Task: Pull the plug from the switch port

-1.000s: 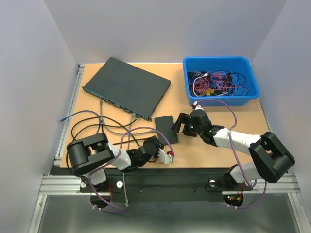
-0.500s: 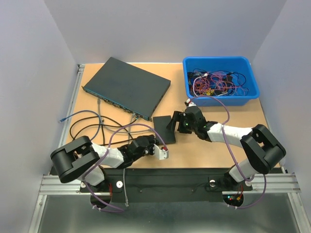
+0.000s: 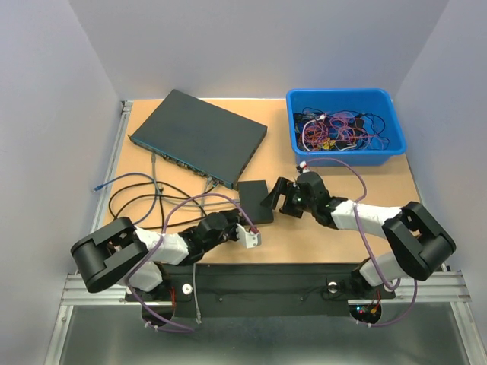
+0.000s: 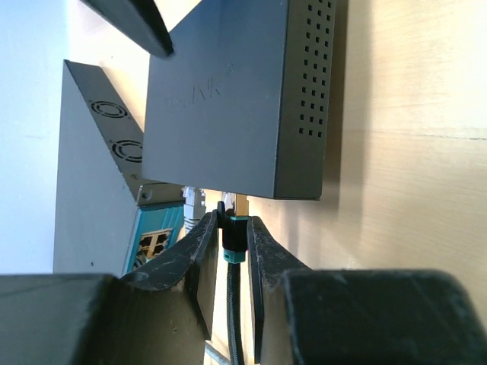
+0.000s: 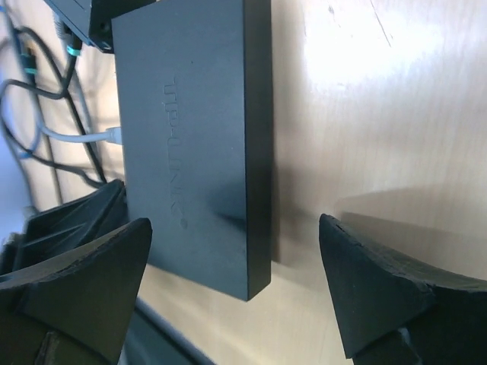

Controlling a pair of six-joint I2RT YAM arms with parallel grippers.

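A small black TP-LINK switch (image 3: 254,201) lies flat mid-table, also in the left wrist view (image 4: 228,99) and right wrist view (image 5: 190,144). My left gripper (image 3: 245,230) sits at its near edge, shut (image 4: 233,220) on a black plug with a teal ring (image 4: 233,239) on a black braided cable. The plug's tan tip reaches the switch's edge; I cannot tell if it sits in the port. My right gripper (image 3: 273,196) is open (image 5: 234,224), one finger on each side of the switch's right corner, not touching it.
A large dark network switch (image 3: 199,137) with several plugged cables sits at the back left. Loose cables (image 3: 137,196) loop on the left. A blue bin (image 3: 384,103) of wires stands at the back right. The table's near edge is just in front of my left gripper.
My left gripper has risen a little and moved slightly left along the switch's near edge. My right gripper swung left, then eased back. The small switch turned a little.
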